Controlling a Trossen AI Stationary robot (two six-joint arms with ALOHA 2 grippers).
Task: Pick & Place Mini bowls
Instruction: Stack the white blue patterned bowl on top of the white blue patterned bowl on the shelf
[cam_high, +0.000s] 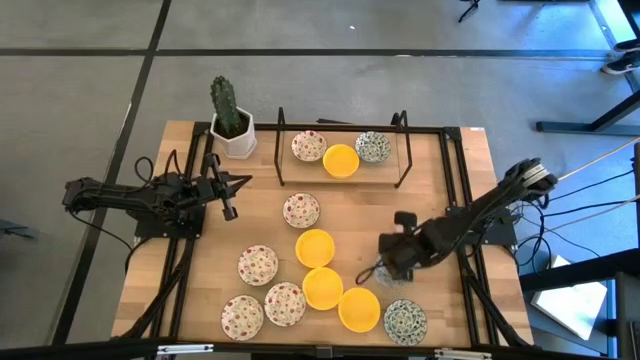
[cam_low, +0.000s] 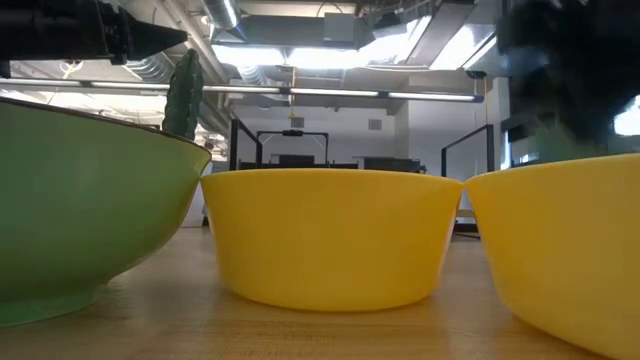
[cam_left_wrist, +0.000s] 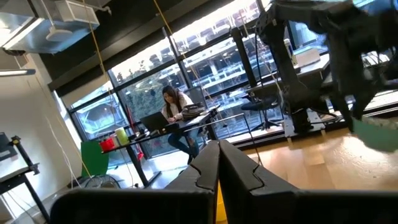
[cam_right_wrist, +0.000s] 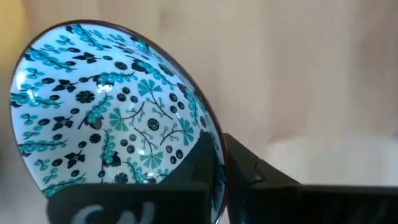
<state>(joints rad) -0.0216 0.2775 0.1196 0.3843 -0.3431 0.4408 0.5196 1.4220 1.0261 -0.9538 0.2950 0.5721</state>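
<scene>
My right gripper (cam_high: 384, 272) is near the table's right front and is shut on a white mini bowl with a blue-green pattern (cam_right_wrist: 106, 112). On the wood around it lie three yellow bowls (cam_high: 322, 287), several red-speckled ones (cam_high: 258, 265) and another blue-green one (cam_high: 405, 320), each resting on its base. Three more bowls (cam_high: 341, 160) sit inside the black frame at the far side. My left gripper (cam_high: 229, 205) waits shut at the table's left, holding nothing. My right gripper holds the patterned bowl by its rim (cam_right_wrist: 210, 134), with one finger (cam_right_wrist: 193, 165) inside the bowl and the other (cam_right_wrist: 255, 171) outside. The fingers come from above, slanting down. The bowl stands steeply tilted on edge in the hold and looks lifted clear of the table.
A cactus in a white pot (cam_high: 231, 122) stands at the far left corner beside the black wire frame (cam_high: 280, 150). In the low view two yellow bowls (cam_low: 325, 235) and a green-looking one (cam_low: 80, 210) fill the foreground. There is bare wood at the table's right (cam_high: 440, 190).
</scene>
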